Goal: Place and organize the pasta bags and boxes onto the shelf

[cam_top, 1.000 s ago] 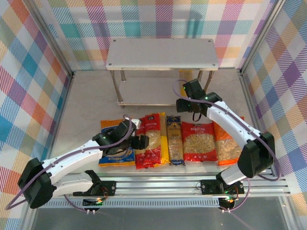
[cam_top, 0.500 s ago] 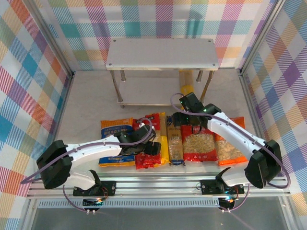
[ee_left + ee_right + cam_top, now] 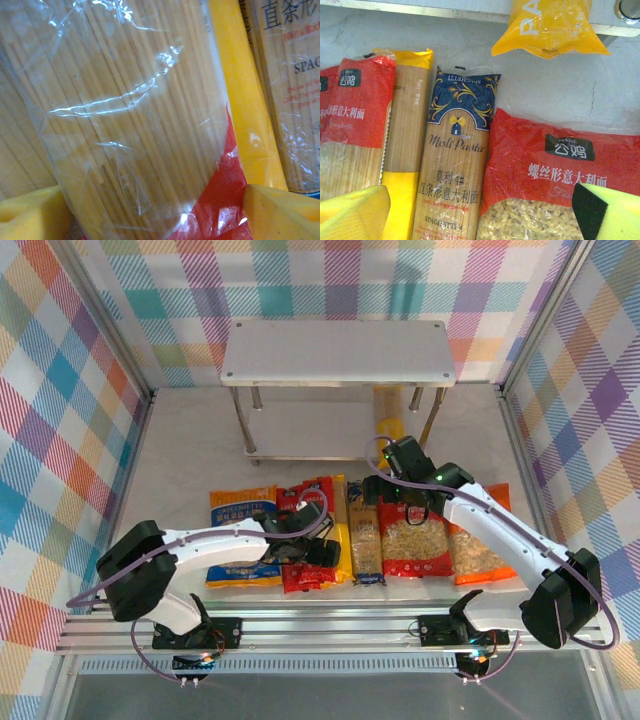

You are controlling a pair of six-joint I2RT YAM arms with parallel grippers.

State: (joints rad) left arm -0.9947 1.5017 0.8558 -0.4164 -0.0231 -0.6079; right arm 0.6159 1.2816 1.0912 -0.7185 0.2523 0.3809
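My left gripper [image 3: 318, 548] stands open low over a red long pack [image 3: 150, 125], its yellow foam fingertips [image 3: 30, 212] on either side of the pack's clear window. A yellow pack [image 3: 240, 90] and the dark pack [image 3: 292, 75] lie to its right. My right gripper [image 3: 480, 220] is open above the dark pack [image 3: 455, 150] and the red bag [image 3: 555, 160]. Another yellow pack [image 3: 388, 415] lies on the shelf's [image 3: 338, 350] lower board, its near end poking past the front edge [image 3: 550, 27]. The blue bag [image 3: 240, 510] and orange bag [image 3: 478, 550] end the row.
The shelf stands at the back on thin metal legs [image 3: 432, 415]. Plaid walls with metal frame posts [image 3: 520, 430] close the sides. A grooved aluminium rail [image 3: 330, 625] runs along the near edge. Bare tabletop [image 3: 190, 450] lies between the row and the shelf.
The right gripper drew back a little from the yellow pack on the lower board, over the row. The left gripper slid a little right and sank lower over the red pack. Both opened wider.
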